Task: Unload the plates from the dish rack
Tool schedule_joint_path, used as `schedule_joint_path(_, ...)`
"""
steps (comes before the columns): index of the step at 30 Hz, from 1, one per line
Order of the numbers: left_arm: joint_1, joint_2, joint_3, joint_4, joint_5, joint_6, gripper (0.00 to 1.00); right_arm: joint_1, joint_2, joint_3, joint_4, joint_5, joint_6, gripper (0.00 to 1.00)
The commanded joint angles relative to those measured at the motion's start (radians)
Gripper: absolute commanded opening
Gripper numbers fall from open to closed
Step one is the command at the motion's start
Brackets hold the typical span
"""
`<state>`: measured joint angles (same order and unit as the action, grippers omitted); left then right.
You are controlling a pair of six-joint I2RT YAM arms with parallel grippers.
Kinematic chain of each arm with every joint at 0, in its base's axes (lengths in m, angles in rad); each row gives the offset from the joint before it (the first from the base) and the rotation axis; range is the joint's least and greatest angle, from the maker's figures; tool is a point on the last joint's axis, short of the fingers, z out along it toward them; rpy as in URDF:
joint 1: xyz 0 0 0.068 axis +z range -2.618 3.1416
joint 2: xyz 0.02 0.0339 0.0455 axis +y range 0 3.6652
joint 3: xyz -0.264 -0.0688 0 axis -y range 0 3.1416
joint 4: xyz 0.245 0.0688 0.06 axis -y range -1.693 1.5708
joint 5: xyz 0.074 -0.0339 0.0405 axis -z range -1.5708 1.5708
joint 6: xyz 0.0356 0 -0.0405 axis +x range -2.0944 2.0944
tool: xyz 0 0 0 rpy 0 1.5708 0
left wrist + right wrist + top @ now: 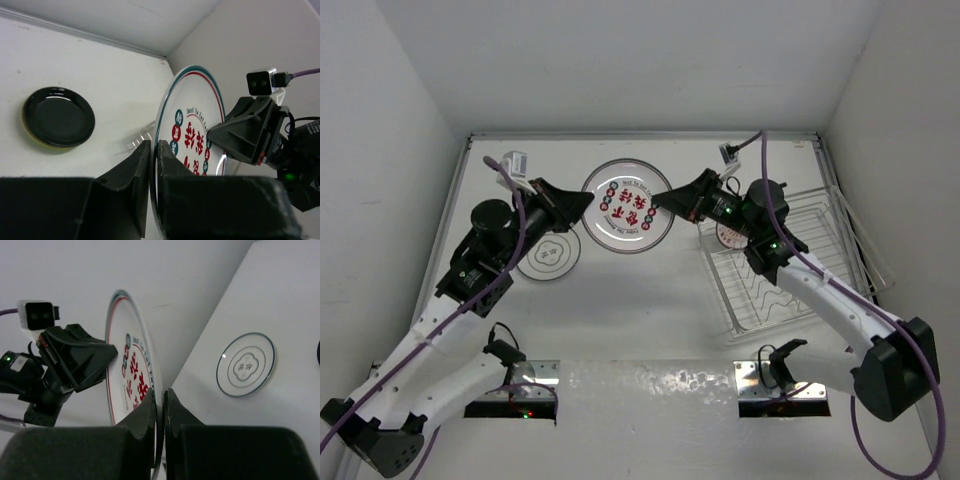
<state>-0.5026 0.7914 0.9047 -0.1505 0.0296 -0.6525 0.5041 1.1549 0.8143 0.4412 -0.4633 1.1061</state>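
1. My left gripper (584, 202) and right gripper (661, 200) each pinched opposite rims of the printed plate (626, 218), left of the dish rack (800, 300).
2. I feared either pulling, or both releasing, would drop it.

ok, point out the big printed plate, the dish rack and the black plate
printed plate (628, 205): top external view, centre of its face, on the red characters.
dish rack (752, 300): top external view, wavy wires of its floor.
black plate (58, 116): left wrist view, middle of its well.

Glossy plate (627, 205), metal wire dish rack (772, 300)
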Motion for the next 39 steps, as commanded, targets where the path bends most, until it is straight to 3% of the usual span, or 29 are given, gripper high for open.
schedule_joint_path(1, -0.001, -0.004, 0.029, 0.02, -0.063, 0.02, 0.07, 0.008, 0.017, -0.021, 0.099, -0.012, 0.043, 0.0)
schedule_joint_path(2, -0.001, 0.0, 0.043, -0.009, -0.124, 0.031, 0.17, 0.007, 0.022, -0.026, 0.085, 0.0, 0.035, 0.0)
schedule_joint_path(4, -0.001, 0.006, 0.104, -0.116, -0.204, 0.068, 0.69, 0.007, 0.032, -0.033, 0.015, 0.062, 0.0, 0.0)
schedule_joint_path(5, -0.001, 0.006, 0.129, -0.167, -0.312, 0.085, 0.99, 0.007, 0.037, -0.037, -0.002, 0.086, -0.009, 0.0)
schedule_joint_path(7, -0.001, 0.003, 0.212, -0.338, -0.451, 0.106, 1.0, 0.007, 0.06, -0.05, -0.016, 0.123, -0.014, 0.0)
schedule_joint_path(8, -0.001, 0.0, 0.233, -0.395, -0.584, 0.111, 1.0, 0.008, 0.071, -0.055, -0.012, 0.153, -0.011, 0.0)
schedule_joint_path(11, -0.001, -0.052, 0.304, -0.552, -0.747, 0.14, 1.0, 0.019, 0.144, -0.052, 0.016, 0.193, -0.009, 0.0)
schedule_joint_path(19, -0.001, -0.064, 0.373, -0.606, -0.777, 0.298, 1.0, 0.18, 0.503, 0.218, -0.039, 0.294, -0.074, 0.0)
schedule_joint_path(25, -0.001, -0.109, 0.223, -0.534, -0.799, 0.383, 1.0, 0.269, 0.759, 0.419, -0.101, 0.365, -0.063, 0.0)
schedule_joint_path(35, -0.001, -0.239, 0.004, -0.458, -0.869, 0.344, 1.0, 0.352, 1.037, 0.682, -0.242, 0.445, -0.058, 0.03)
schedule_joint_path(39, -0.001, -0.265, -0.038, -0.463, -0.836, 0.335, 1.0, 0.367, 1.135, 0.785, -0.28, 0.449, -0.058, 0.14)
